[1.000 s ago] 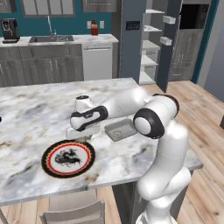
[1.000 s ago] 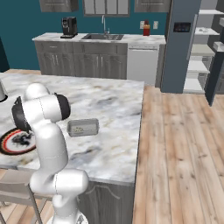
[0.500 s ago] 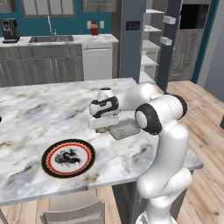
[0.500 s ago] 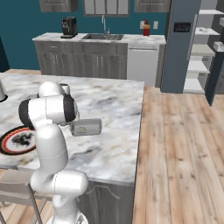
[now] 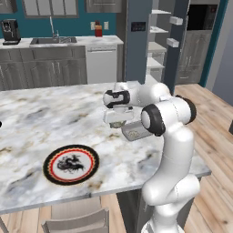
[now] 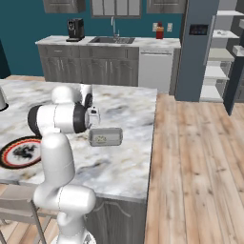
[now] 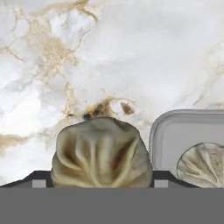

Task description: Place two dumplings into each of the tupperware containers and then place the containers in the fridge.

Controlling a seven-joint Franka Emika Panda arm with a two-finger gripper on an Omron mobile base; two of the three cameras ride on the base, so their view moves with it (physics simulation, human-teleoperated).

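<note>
Hand view: a wrinkled tan dumpling (image 7: 101, 152) sits clamped between the two dark fingertips (image 7: 37, 180) of the gripper (image 7: 100, 181), held above the marbled countertop (image 7: 109, 57). Just to its right lies the rounded corner of a pale grey container (image 7: 175, 127), with a second dumpling (image 7: 202, 165) resting inside it.

In the left base view the white arm (image 5: 166, 136) folds back over the island, its hand (image 5: 117, 107) hovering near the island's right edge, just left of the container (image 5: 134, 131). A round dark-rimmed plate (image 5: 71, 164) lies well apart, toward the island's front edge. The right base view shows the container (image 6: 105, 137) on the counter near the right edge, beside the arm's elbow. The slate fridge (image 5: 145, 43) stands beyond the island with its white shelves (image 6: 219, 52) showing.
</note>
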